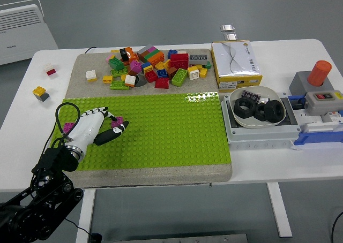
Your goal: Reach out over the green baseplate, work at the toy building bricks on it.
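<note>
Reaching in from the lower left, your left hand (102, 126) sits low over the far-left part of the green baseplate (171, 130), and that puts you in the working step itself, not the approach. The fingers are bunched around a small magenta brick (117, 120) that sits on the studs just past the knuckles; whether they actually pinch it or only rest against it is too small to tell, so treat the grip as unconfirmed. A second magenta brick (68, 127) lies beside the wrist on the left side, near the plate's edge. The main supply, a loose pile of bricks (155, 67), is well apart from the hand, on the grey mat (80, 63) beyond the baseplate's far edge. Two stray bricks (45, 81) lie off the mat on the bare worktop (21, 114) at far left. Your right hand is out of sight. Judging from this, the next move is fine work at the fingertips: either press the brick down square on the studs or close on it and lift straight up. Keep the wrist steady and the push vertical, because a sideways load would likely tip or skid so small a piece. If you want another brick afterwards, expect a long reach forward to the pile.
</note>
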Robot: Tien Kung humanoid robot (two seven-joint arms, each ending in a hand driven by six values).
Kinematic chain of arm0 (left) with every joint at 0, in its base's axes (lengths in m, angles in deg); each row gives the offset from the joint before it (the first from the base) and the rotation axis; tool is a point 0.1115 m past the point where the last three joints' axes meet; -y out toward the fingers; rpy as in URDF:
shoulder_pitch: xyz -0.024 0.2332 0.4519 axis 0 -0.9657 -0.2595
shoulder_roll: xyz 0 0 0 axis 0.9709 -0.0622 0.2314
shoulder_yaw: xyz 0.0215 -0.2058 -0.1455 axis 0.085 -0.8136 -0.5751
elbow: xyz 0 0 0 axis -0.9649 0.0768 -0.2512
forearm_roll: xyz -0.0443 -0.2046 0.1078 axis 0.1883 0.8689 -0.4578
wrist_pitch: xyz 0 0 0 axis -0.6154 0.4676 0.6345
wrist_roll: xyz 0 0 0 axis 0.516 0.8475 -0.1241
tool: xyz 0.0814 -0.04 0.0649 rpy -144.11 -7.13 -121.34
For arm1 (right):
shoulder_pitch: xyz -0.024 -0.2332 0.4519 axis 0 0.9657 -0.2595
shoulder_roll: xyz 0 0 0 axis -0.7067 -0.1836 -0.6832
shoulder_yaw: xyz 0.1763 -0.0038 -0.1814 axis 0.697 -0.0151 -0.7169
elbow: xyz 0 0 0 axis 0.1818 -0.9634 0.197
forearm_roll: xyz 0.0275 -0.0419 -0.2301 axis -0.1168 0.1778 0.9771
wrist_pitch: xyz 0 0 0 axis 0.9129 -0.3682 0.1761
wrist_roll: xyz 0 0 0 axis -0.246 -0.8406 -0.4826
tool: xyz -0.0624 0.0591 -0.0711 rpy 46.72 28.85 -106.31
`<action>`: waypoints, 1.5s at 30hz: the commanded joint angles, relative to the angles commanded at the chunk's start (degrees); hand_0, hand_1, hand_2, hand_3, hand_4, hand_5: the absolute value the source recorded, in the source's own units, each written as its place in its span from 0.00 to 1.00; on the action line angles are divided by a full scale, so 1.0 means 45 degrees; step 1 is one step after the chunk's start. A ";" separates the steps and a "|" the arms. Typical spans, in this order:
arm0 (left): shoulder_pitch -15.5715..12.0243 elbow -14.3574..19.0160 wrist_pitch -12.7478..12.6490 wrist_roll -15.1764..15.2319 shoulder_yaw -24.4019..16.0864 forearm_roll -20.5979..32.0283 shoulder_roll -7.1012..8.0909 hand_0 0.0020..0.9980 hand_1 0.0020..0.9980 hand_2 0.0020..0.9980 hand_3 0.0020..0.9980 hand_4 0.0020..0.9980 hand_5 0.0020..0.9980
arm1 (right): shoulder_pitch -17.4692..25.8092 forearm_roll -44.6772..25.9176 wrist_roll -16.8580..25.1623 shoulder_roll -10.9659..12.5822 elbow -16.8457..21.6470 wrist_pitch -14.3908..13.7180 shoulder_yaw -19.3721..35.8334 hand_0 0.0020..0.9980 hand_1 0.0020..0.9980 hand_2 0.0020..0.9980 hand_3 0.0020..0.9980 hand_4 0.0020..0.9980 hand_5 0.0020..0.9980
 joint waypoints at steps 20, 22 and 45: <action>-0.0491 0.2678 0.1971 0.0792 -0.2217 0.2485 0.3408 0.99 0.94 0.93 0.71 0.83 0.00 | 0.0029 0.0262 -0.0062 -0.0047 0.0000 -0.0016 0.0141 0.68 0.76 0.81 0.78 0.77 0.93; -0.0470 0.2274 0.2031 0.1097 -0.2249 0.2304 0.3910 0.99 0.94 0.93 0.71 0.83 0.00 | 0.0025 0.0302 -0.0069 -0.0063 0.0000 -0.0014 0.0172 0.68 0.76 0.81 0.78 0.77 0.93; -0.0104 0.0714 0.2730 0.1072 -0.1340 0.1587 0.4994 0.99 0.95 0.94 0.70 0.81 0.00 | 0.0199 -0.2887 -0.0524 -0.0661 0.0000 -0.0724 -0.2969 0.73 0.84 0.88 0.89 0.79 1.00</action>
